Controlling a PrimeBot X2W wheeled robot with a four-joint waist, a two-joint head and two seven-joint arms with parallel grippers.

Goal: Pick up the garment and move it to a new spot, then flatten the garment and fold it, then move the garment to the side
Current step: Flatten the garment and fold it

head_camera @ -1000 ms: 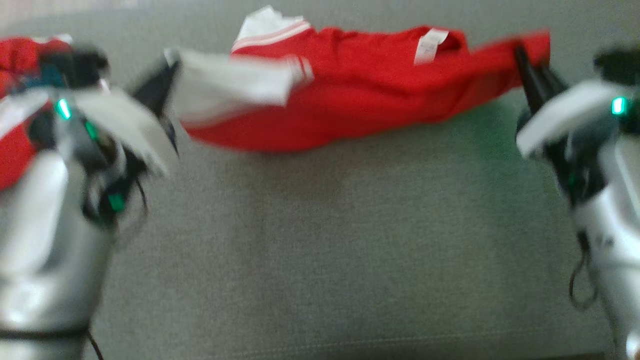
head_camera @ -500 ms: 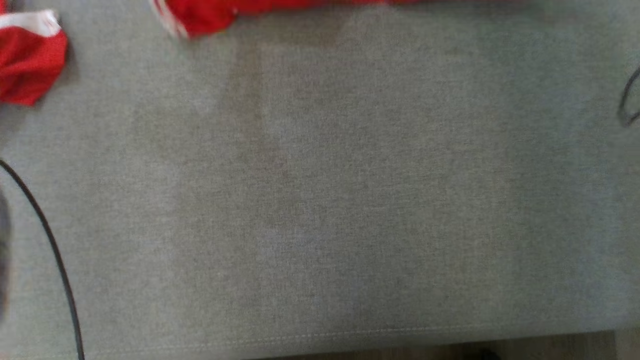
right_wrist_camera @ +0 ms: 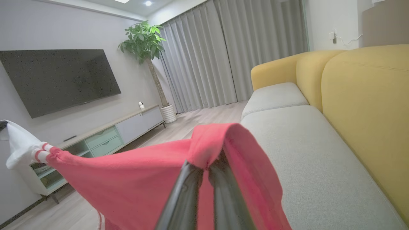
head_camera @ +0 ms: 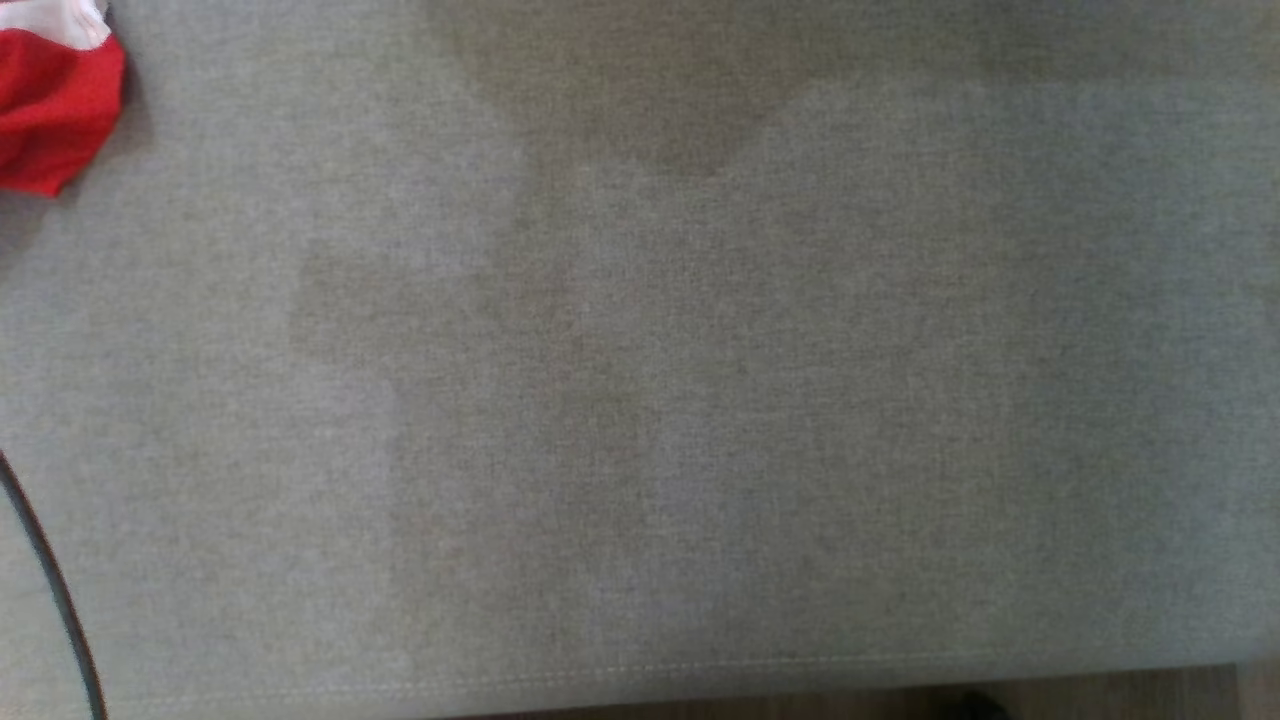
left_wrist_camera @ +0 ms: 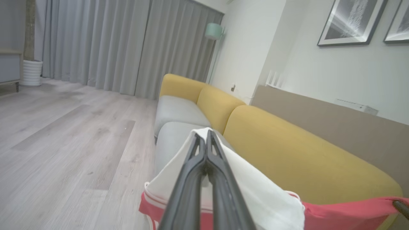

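Garment (right_wrist_camera: 143, 179) stretched | left end effector (left_wrist_camera: 204, 136), right end effector (right_wrist_camera: 207, 166) pinching it | grey sofa seat (right_wrist_camera: 303, 153), wood floor (left_wrist_camera: 64, 127)

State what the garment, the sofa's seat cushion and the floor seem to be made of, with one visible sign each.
Garment: soft matte knit, probably cotton or polyester; it drapes and bunches. Seat cushion: grey woven upholstery, matte; fine heathered grain. Floor: pale wood or wood-look laminate, low sheen; plank seams and grain.
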